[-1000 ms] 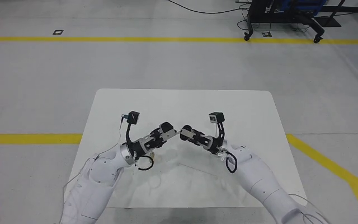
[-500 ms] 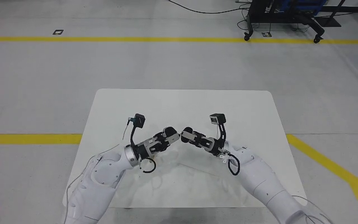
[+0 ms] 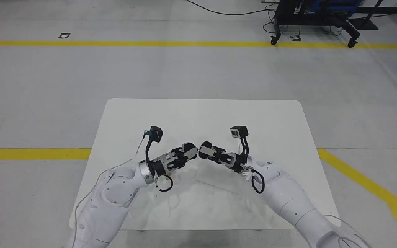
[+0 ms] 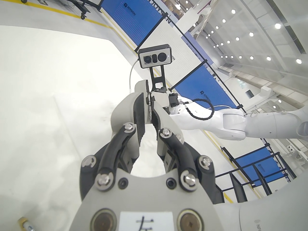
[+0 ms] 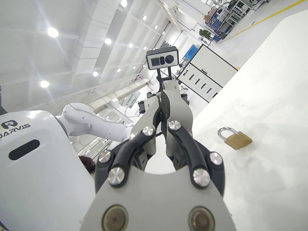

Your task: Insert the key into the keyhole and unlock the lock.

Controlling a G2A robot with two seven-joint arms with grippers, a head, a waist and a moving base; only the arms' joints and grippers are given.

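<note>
The brass padlock (image 5: 235, 138) lay flat on the left half of the surface (image 3: 248, 118), beneath the left arm and apart from both grippers. Above the middle of the surface, the left gripper (image 4: 149, 96) was clenched on a thin silver piece that appeared to be the key (image 4: 149, 103). The right gripper (image 5: 161, 96) faced it tip to tip, its fingers pressed together; whether they also touched the key could not be told.
</note>
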